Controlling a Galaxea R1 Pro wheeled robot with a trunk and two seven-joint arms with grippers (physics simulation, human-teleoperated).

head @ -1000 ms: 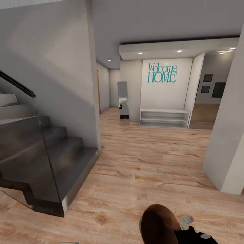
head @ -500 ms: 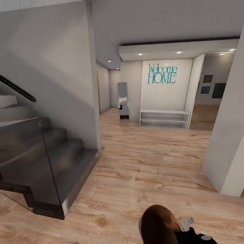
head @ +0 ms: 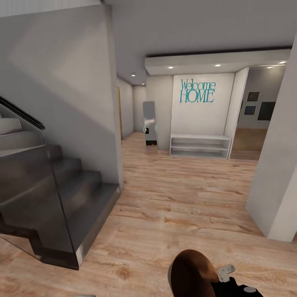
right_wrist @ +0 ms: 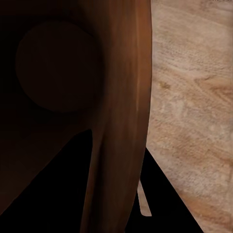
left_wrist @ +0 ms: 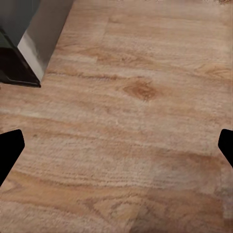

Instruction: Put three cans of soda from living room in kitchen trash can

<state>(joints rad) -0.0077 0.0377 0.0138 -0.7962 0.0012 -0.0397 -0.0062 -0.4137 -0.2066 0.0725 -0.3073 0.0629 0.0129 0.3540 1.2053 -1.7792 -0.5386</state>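
Note:
The tash can sits at the lower edge of the head view, glossy copper-brown inside, held out in front of me. My right gripper is shut on its rim. In the right wrist view the bin's brown wall runs between the two dark fingers of that gripper, and its dark inside takes up one half. My left gripper is open over bare plank floor, its black fingertips at the picture's two sides with nothing between them. The soda cans are out of view.
I am in a hallway with a light wood floor. A dark staircase with a glass balustrade stands at the left, a white pillar at the right. Ahead are a white low shelf, a "Welcome HOME" sign and a standing mirror.
The whole head view has shifted slightly, so the camera has moved a little. The bin stays in the right gripper's hold.

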